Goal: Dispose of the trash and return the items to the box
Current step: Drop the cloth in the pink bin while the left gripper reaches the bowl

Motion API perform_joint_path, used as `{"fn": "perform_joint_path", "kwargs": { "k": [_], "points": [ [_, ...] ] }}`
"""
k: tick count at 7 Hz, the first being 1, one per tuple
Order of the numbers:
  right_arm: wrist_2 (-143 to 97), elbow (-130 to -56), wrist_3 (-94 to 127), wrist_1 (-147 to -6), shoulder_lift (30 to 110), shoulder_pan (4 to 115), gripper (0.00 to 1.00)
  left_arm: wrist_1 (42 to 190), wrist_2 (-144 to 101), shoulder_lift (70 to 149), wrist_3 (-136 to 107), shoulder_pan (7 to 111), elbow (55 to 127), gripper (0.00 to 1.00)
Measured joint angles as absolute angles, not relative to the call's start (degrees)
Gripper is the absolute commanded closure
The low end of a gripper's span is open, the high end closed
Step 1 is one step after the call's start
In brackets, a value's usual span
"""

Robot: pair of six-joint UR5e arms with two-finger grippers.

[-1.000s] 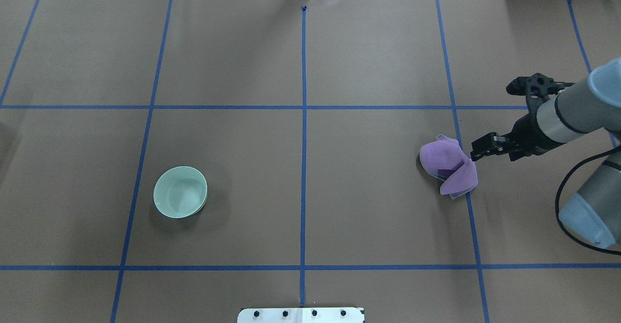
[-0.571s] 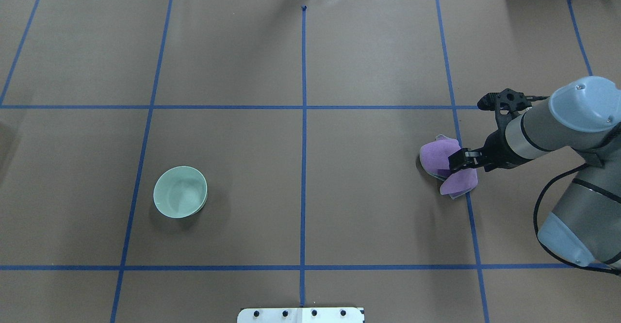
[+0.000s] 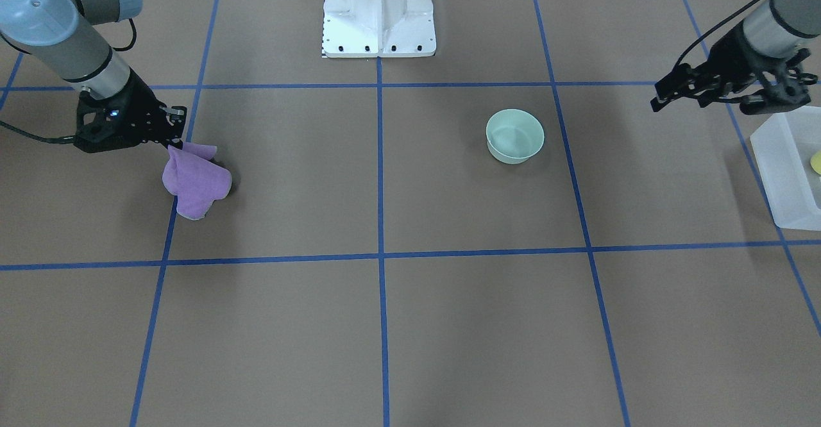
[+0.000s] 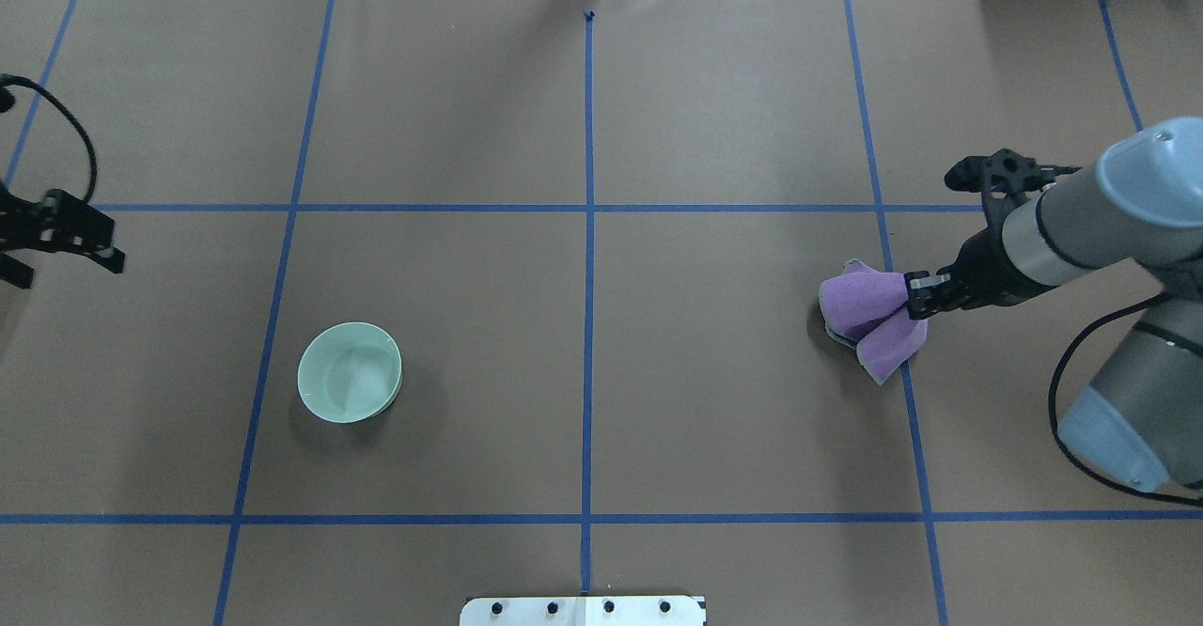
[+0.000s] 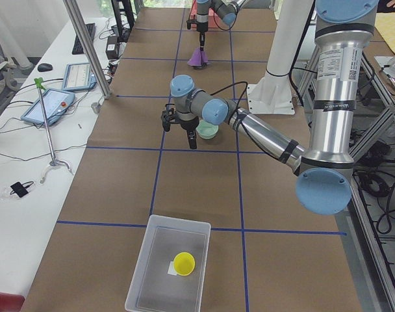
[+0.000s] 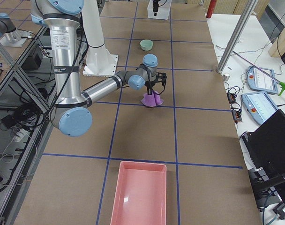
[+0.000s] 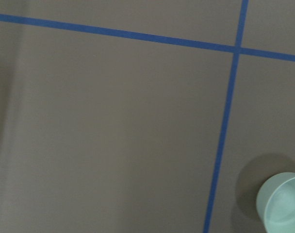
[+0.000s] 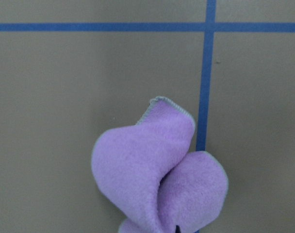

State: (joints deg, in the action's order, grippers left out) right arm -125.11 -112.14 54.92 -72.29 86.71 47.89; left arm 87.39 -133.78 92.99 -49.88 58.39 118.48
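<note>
My right gripper [image 4: 910, 298] is shut on the top edge of a crumpled purple cloth [image 4: 867, 315], which hangs from it with its lower folds at the table; the cloth also shows in the right wrist view [image 8: 157, 174] and the front view [image 3: 195, 180]. The mint-green bowl [image 4: 349, 384] stands upright and empty on the left half of the table. My left gripper [image 4: 70, 259] is open and empty, above the table between the bowl and the box. The frosted box [image 5: 145, 260] at the left end holds the yellow cup [image 5: 184, 263].
A pink tray [image 6: 140, 194] lies at the table's right end. The white robot base [image 3: 378, 10] stands at the near middle edge. Blue tape lines grid the brown table cover. Tablets and a stand sit on a side bench [image 5: 51, 104].
My right gripper moved in onto the purple cloth, shut on it and drew its top up and slightly back. My left gripper came into the overhead view at the left edge.
</note>
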Motion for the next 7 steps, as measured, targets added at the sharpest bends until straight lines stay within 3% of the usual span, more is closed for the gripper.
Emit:
{"fn": "perform_joint_path", "kwargs": {
  "k": [2, 4, 7],
  "points": [
    [-132.60, -113.93, 49.46, -72.57, 89.36, 59.23, 1.00, 89.05, -127.05, 97.97, -61.22, 47.56, 117.53, 0.08],
    [-137.11, -115.00, 38.23, -73.78, 94.91, 70.30, 1.00, 89.96, -123.95, 101.18, -65.03, 43.20, 113.64, 0.11],
    [-136.40, -114.13, 3.54, -93.88, 98.46, 88.64, 1.00, 96.29, -123.33, 103.47, -69.16, 41.01, 107.48, 0.11]
  ]
}}
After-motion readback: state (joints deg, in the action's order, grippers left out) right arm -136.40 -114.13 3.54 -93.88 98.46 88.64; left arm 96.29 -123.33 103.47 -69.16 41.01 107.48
